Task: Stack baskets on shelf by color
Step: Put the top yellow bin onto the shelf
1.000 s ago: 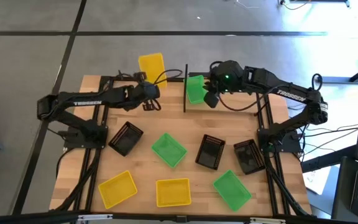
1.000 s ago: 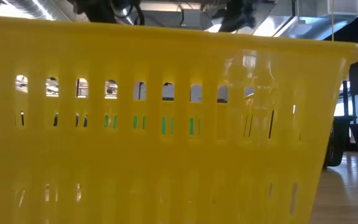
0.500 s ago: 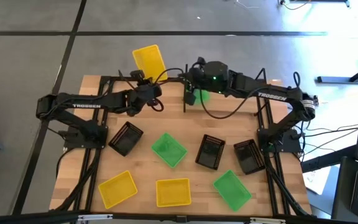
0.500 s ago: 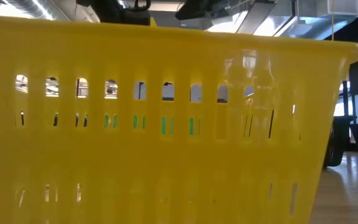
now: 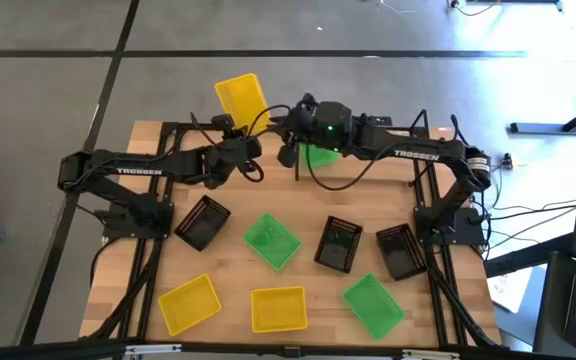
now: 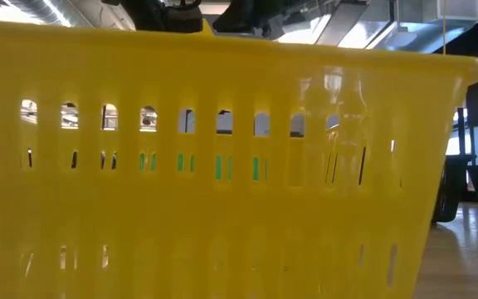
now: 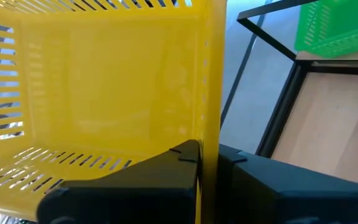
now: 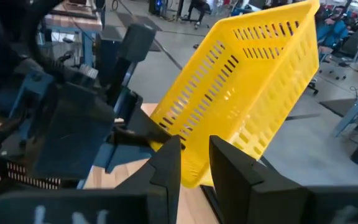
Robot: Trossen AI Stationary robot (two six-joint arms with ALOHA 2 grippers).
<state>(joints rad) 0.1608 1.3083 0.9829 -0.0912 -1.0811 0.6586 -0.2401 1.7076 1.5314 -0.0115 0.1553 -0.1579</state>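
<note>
My left gripper (image 5: 236, 150) (image 7: 207, 167) is shut on a yellow basket (image 5: 240, 97), held up on edge over the table's far edge beside the shelf (image 7: 344, 118). A green basket (image 5: 322, 156) (image 7: 335, 26) sits on the shelf by its bottom. My right gripper (image 5: 289, 153) (image 8: 195, 163) hovers left of that green basket, its fingers a little apart and holding nothing. It points toward the yellow basket (image 8: 247, 93). The low view is filled by the wall of another yellow basket (image 6: 222, 166). My left gripper pinches one side wall of the yellow basket at its rim (image 7: 207, 134), one finger inside (image 7: 182, 163) and one outside. The basket is lifted clear, tipped up on edge, with its hollow facing the gripper.
On the tabletop (image 5: 118, 290) lie three black baskets (image 5: 203, 220) (image 5: 340, 243) (image 5: 400, 250), two green ones (image 5: 271, 240) (image 5: 373, 305) and two yellow ones (image 5: 190, 303) (image 5: 279, 308). The shelf's black posts (image 5: 298, 140) and rails stand along the far edge.
My right gripper has swung toward the table's left, from over the green basket to beyond its left side, while the green basket stays on the shelf. My left gripper has carried the yellow basket slightly toward the far edge, then held still.
</note>
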